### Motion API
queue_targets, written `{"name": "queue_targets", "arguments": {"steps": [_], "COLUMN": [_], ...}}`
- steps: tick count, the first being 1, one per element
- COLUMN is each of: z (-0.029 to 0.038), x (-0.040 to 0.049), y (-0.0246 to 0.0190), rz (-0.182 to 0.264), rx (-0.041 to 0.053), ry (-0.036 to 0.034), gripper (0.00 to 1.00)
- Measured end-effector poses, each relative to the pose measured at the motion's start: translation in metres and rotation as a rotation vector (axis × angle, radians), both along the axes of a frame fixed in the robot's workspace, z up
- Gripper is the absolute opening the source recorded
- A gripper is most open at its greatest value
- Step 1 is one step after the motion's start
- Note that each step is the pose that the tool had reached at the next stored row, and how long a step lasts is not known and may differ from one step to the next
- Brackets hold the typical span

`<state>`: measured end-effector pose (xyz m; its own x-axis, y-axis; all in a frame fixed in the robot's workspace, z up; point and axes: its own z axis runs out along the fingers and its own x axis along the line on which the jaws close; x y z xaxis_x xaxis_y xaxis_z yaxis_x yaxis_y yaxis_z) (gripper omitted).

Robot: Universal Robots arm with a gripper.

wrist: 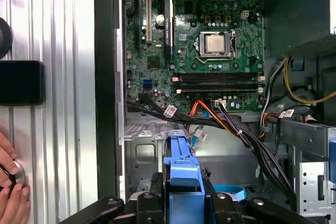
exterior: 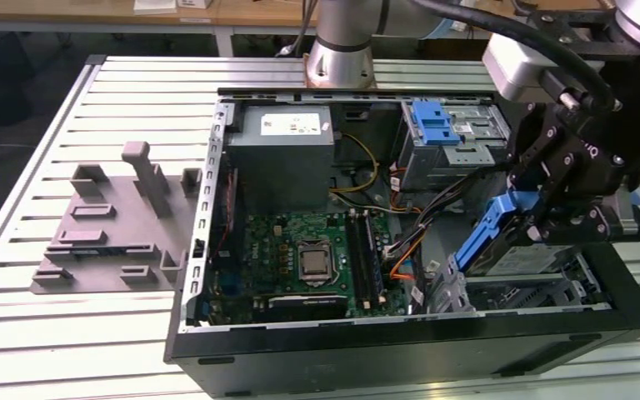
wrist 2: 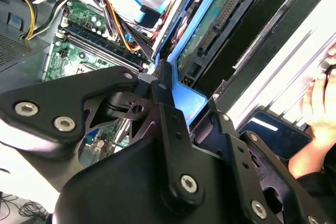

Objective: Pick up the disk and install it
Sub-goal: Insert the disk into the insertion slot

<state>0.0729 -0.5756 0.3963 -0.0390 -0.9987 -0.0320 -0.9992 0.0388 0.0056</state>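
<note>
At the exterior view's left, a grey moulded fixture with upright posts (exterior: 109, 225) lies on the ribbed aluminium table (exterior: 31, 142), well apart from the work. Next comes the open black tower computer case (exterior: 409, 358), lying on its side. A grey power supply box (exterior: 284, 146) sits at its far end and a green motherboard (exterior: 297, 258) lies nearer.

Right of the board, a bundle of black, orange and yellow cables (exterior: 415, 218) runs toward a grey metal drive cage topped by a blue plastic latch (exterior: 437, 121) — the cables pass just beside the held drive.

At the exterior view's right, the black two-fingered gripper (exterior: 545, 223) pinches the silver-grey metal disk in its blue plastic carrier (exterior: 492, 242). The disk is tilted steeply on edge above the perforated metal drive bay (exterior: 532, 292) in the case's near corner, not seated.

In the first wrist view the fingers (wrist: 212, 203) clamp the carrier's blue end from both sides, and the cable bundle crosses between it and the motherboard. In the second wrist view the disk's green circuit underside (wrist 2: 210, 30) shows — and outside the case a person's hand (wrist 2: 317, 98) lies on the table beside a flat black device (wrist 2: 273, 129).
</note>
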Motion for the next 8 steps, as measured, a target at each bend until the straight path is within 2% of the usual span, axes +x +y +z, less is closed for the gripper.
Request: {"name": "queue_targets", "arguments": {"steps": [3, 8], "z": [-0.0031, -0.0118], "x": [0.0000, 0.0000], "y": [0.0000, 0.0000], "rz": [0.000, 0.000], "rx": [-0.0001, -0.0001], "ry": [0.0000, 0.0000], "gripper": [0.36, 0.36]}}
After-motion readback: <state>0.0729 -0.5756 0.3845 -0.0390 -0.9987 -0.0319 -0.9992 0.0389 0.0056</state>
